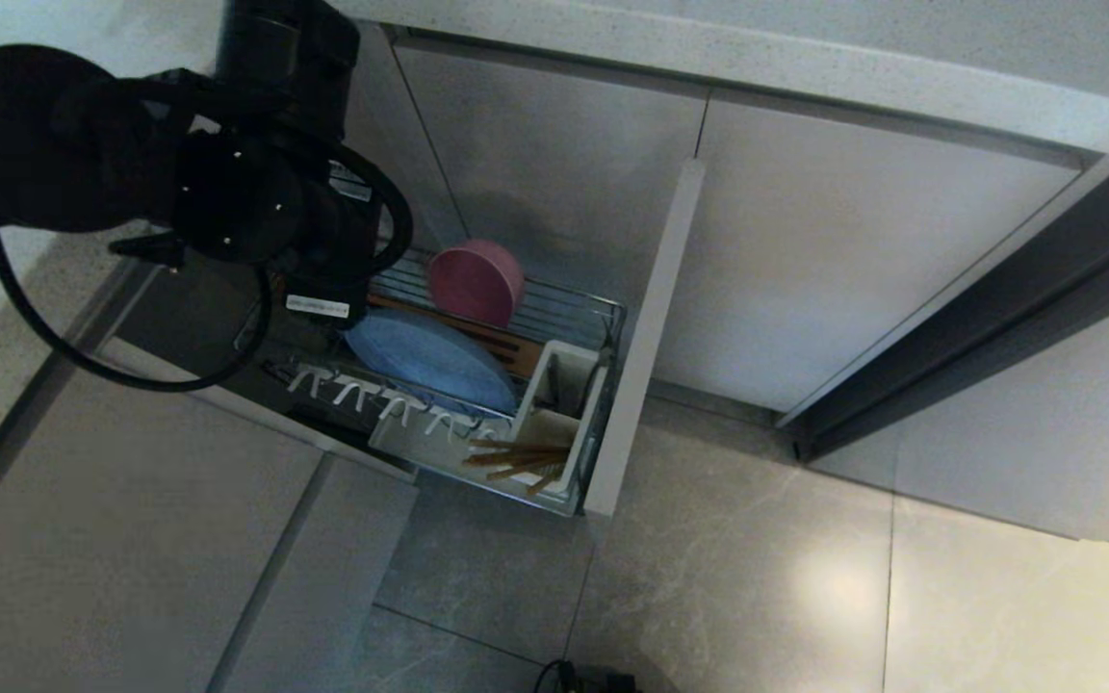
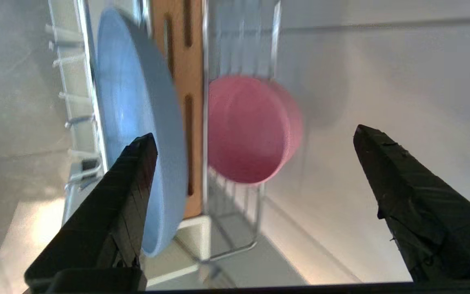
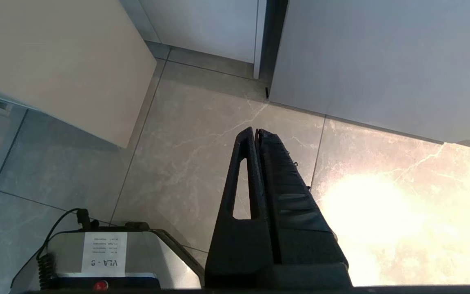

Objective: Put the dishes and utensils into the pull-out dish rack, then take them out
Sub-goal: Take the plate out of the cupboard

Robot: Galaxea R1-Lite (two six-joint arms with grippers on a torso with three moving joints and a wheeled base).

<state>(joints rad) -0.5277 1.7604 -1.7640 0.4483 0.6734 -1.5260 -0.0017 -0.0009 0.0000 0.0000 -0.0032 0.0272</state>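
Note:
The pull-out dish rack (image 1: pixel 603 318) stands drawn out of the cabinet, its beige front panel (image 1: pixel 646 337) at the right. A light-blue plate (image 1: pixel 429 358) (image 2: pixel 135 122) stands on edge against the slotted wooden strip (image 2: pixel 178 61). Behind it a pink bowl (image 1: pixel 476 281) (image 2: pixel 247 128) lies on its side on the wire shelf. Wooden chopsticks (image 1: pixel 516 460) stick out of the white caddy (image 1: pixel 564 385). My left gripper (image 2: pixel 253 134) hovers over the rack's inner end, wide open and empty, one finger (image 2: pixel 133 183) in front of the plate. My right gripper (image 3: pixel 256 130) hangs parked over the floor, shut and empty.
Beige cabinet doors (image 1: pixel 853 260) close the wall behind the rack, under a pale countertop edge (image 1: pixel 805 67). Grey floor tiles (image 1: pixel 757 577) spread in front. Part of the robot's base (image 3: pixel 108 257) with a coiled cable shows in the right wrist view.

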